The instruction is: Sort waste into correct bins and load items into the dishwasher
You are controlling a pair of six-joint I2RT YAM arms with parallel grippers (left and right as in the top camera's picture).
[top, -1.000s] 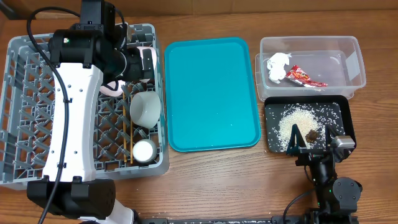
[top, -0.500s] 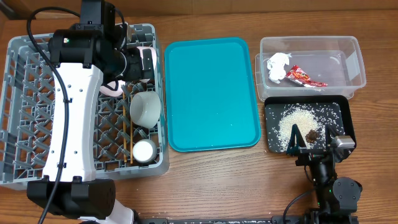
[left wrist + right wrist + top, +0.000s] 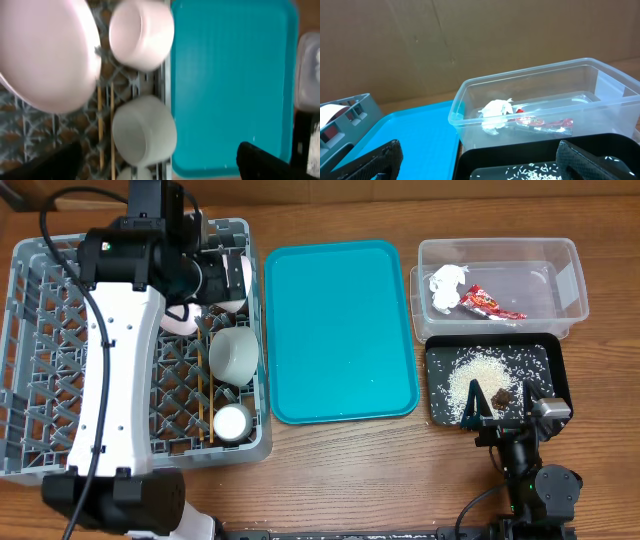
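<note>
With left gripper splayed empty over plate, 2 bowls and chopsticks in dish rack, lift straight up, clear of rims; hold right gripper, likewise agape, beside black tray of rice; leave wrapper, tissue in clear tub.

my table looks like matt brown wood grain, the dish rack dull grey moulded plastic, the teal tray smooth plastic with a faint sheen. my tub is clear glossy plastic, the wrapper shiny red foil, the tissue soft crumpled paper, the black tray matt. the bowls look smooth and glazed, the chopsticks bare pale wood.
</note>
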